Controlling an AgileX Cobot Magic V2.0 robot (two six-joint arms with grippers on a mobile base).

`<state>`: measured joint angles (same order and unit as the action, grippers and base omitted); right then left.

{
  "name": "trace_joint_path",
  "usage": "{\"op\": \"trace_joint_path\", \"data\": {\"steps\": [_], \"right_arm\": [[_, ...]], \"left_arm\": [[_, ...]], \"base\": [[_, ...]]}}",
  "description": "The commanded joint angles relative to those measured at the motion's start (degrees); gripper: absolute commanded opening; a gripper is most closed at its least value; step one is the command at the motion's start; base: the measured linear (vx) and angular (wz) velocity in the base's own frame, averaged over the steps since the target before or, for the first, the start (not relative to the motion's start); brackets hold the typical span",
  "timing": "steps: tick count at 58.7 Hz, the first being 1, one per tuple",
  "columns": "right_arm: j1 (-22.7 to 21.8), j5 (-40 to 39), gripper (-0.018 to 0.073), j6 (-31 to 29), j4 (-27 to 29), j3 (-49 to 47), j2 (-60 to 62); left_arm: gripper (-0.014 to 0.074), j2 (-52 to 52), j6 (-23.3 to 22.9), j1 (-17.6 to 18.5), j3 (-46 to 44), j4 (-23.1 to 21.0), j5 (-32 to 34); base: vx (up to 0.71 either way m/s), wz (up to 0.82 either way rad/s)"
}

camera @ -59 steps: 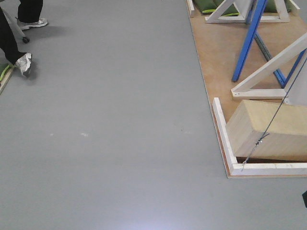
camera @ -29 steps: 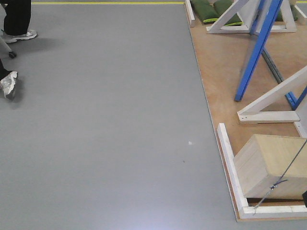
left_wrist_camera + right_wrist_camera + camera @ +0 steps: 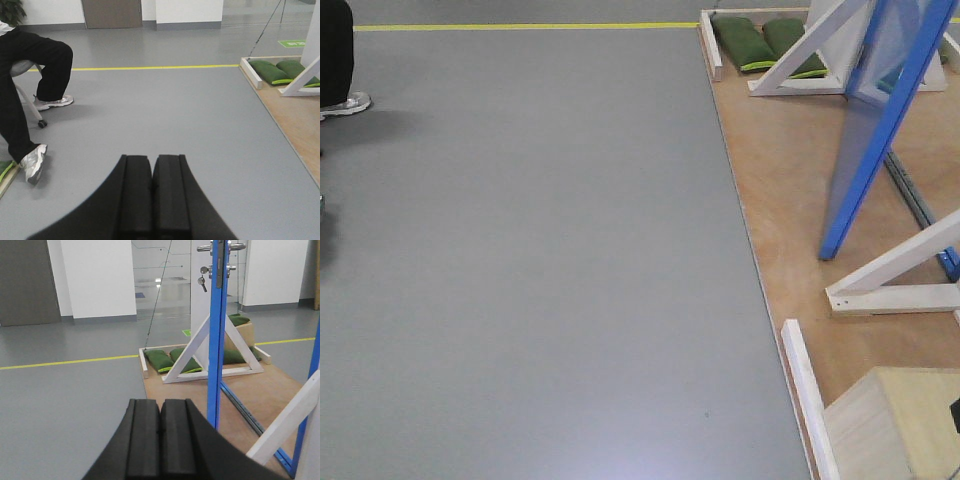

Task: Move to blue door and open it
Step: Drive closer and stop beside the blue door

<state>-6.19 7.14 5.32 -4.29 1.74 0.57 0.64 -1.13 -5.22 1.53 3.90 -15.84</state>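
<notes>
Jaws of the left gripper (image 3: 152,165) are pressed flat together with nothing between them, over bare grey floor (image 3: 165,115); beyond it to the left sits a person in black trousers (image 3: 35,65), with a yellow line (image 3: 150,67) across the floor behind. The right gripper (image 3: 160,409) is likewise closed and empty. Ahead of it and slightly right, the blue door (image 3: 216,340) stands upright and edge-on on a wooden platform (image 3: 250,390), its metal lever handle (image 3: 204,248) at the top with keys (image 3: 202,282) hanging below. White braces (image 3: 192,357) prop it, with green sandbags (image 3: 159,360) at their foot. In the front view the door leans across the upper right.
</notes>
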Motion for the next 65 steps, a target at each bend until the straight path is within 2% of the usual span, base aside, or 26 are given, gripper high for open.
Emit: {"op": "trace_joint_path", "data": {"steps": [1, 65], "right_arm": [[-0.1, -4.9, 0.0008, -0.1, -0.2, 0.0, 0.9], [-0.1, -4.9, 0.0008, -0.1, -0.2, 0.0, 0.9]], "left_arm": [[0.0073, 0.9, -0.4, 0.1, -1.6, -0.1, 4.9], [0.0073, 0.9, -0.4, 0.1, -1.6, -0.1, 4.9]], "base": [[0.45, 0.0], [0.42, 0.02]]}}
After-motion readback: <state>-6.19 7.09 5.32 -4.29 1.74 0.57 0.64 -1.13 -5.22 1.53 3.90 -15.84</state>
